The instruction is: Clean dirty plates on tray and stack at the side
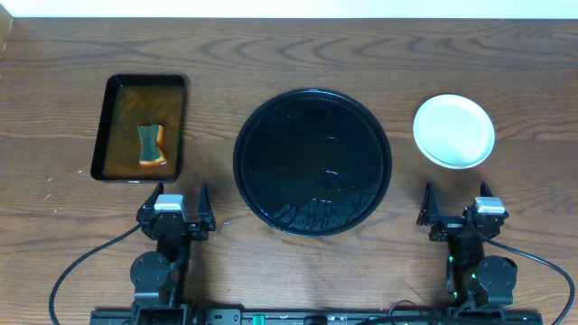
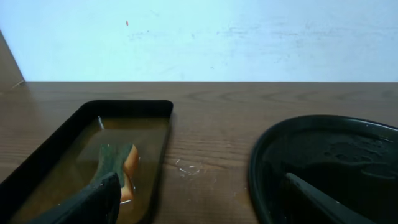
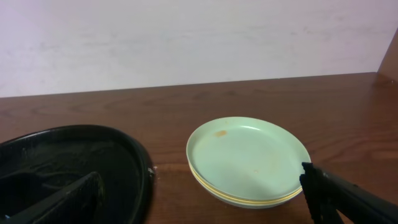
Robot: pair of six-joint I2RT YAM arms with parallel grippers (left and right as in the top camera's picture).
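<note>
Plates [image 3: 249, 158]: stacked on the worktop [image 1: 406, 54], right of the tray [image 1: 312, 162]; their number was not sure
Handling: light, stiff, glossy, probably slippery; best taken at the rim
Left pincer [image 1: 181, 194]: wide open, empty
Right pincer [image 1: 456, 200]: wide open, empty, near the stack

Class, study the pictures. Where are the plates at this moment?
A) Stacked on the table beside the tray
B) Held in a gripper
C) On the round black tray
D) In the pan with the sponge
A: the plates sit in a stack on the table next to the tray, which holds no plate, and the pan holds only a sponge.
</note>
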